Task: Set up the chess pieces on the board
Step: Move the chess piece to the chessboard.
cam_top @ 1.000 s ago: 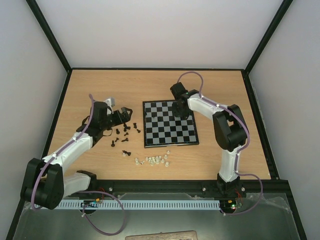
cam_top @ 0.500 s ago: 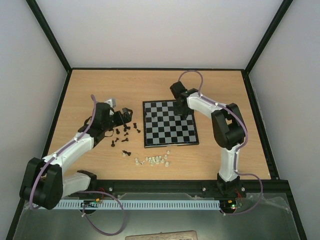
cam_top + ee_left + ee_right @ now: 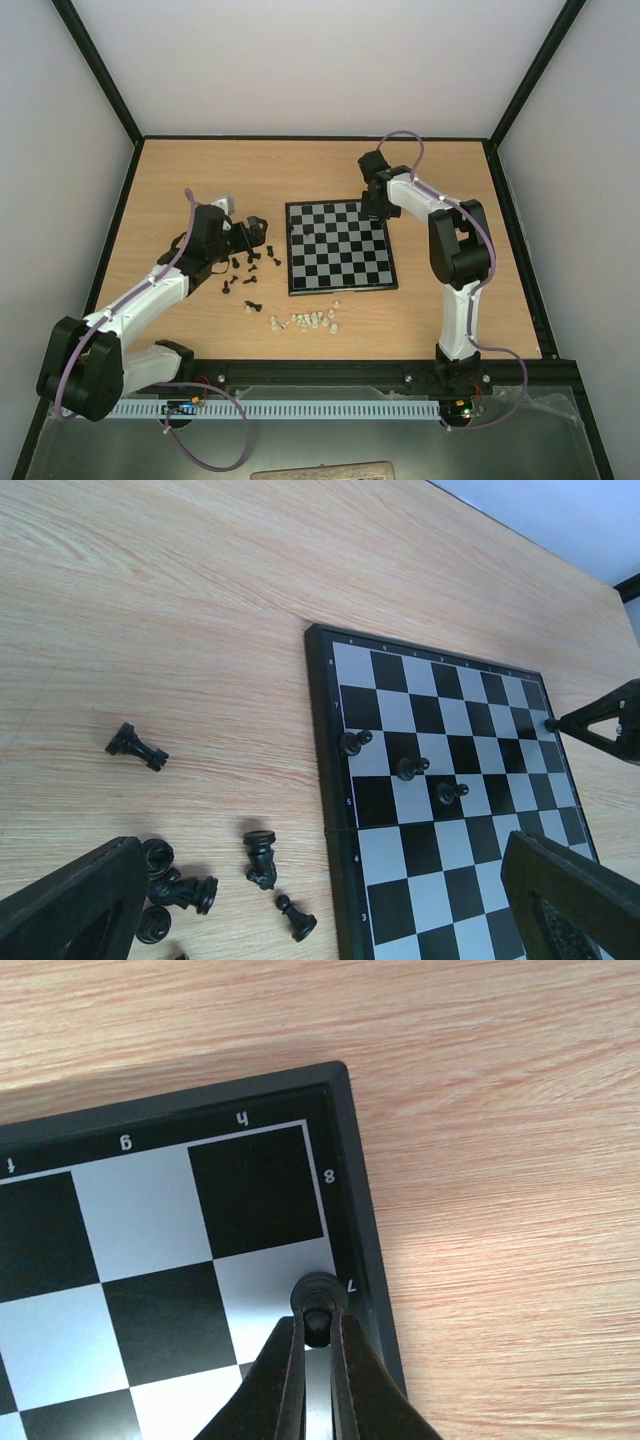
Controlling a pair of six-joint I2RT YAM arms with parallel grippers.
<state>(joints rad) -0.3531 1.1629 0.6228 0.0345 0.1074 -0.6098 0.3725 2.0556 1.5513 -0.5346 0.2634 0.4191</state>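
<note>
glossy board (image 3: 150, 1240), matt wood-grain table (image 3: 500, 1160)

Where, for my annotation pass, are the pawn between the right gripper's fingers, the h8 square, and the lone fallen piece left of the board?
black pawn (image 3: 318, 1293): right wrist view, its round head.
h8 square (image 3: 255, 1195): right wrist view, middle of the dark square.
fallen black piece (image 3: 137, 748): left wrist view, its stem.

White coordinate marks are showing along the black rim of the chessboard (image 3: 345, 1140). In the right wrist view, the letters h and g are reading upside down along the top rim, and a cut-off mark at the left edge may be an f. Down the right rim an 8 and a 7 are showing, the 7 just beside a black pawn (image 3: 318, 1295). In the left wrist view the rim's tiny white figures are coming out small, but some can be read.
</note>
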